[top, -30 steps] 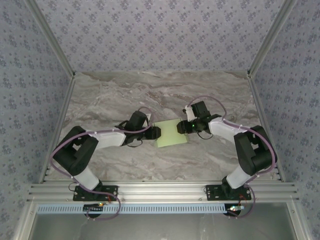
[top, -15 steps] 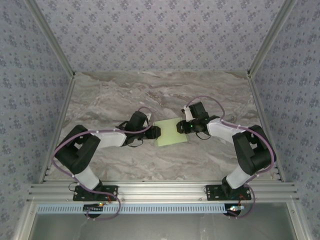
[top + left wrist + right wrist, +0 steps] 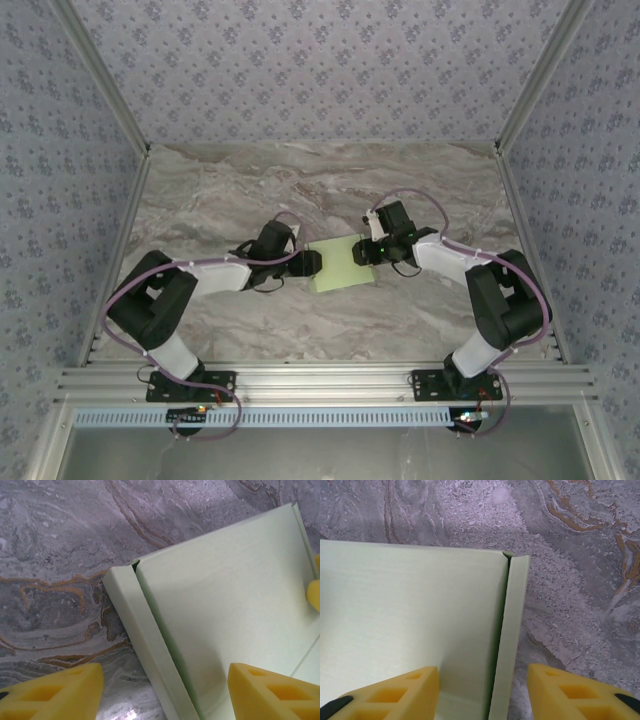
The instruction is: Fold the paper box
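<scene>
Both spread wide, my left fingers [image 3: 55,692] straddle the 9 o'clock flap of the pale-green thin card box [image 3: 343,265], my right fingers [image 3: 570,692] the 3 o'clock flap, ready to pinch both upright.

Pale green paper box [image 3: 343,264], grey marble-veined table [image 3: 250,190] with rust-brown streaks, yellow end effector fingertips [image 3: 55,692], blue-grey floral-print walls [image 3: 300,60]

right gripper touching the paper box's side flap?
Apart. In the right wrist view, the side flap of the paper box stands between the open jaws of the right gripper, with a visible gap on each side.
</scene>
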Tool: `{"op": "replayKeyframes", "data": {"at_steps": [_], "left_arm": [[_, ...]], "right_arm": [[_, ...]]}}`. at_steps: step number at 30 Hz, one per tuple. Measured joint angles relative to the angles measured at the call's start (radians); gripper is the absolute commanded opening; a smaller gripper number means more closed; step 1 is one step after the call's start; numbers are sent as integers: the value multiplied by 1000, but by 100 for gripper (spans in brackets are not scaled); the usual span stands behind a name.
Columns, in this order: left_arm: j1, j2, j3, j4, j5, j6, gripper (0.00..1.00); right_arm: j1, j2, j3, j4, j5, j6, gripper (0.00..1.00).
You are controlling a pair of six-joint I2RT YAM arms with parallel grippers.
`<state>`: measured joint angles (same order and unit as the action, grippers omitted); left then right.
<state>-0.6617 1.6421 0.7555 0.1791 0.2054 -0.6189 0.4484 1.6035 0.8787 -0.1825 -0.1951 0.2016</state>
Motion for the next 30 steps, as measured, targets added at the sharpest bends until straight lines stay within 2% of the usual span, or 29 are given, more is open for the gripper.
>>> {"op": "replayKeyframes", "data": {"at_steps": [8,18,25,30], "left_arm": [[22,0,15,3,8,-5,70],[34,4,15,13,36,-23,48],[34,28,13,38,50,-26,39],[34,32,-11,88,57,-31,35]], "right_arm": [[-42,0,11,0,-43,1,55],[-58,43,17,32,-90,15,48],[-60,57,23,60,-103,19,41],[-60,57,15,73,-105,19,41]]}}
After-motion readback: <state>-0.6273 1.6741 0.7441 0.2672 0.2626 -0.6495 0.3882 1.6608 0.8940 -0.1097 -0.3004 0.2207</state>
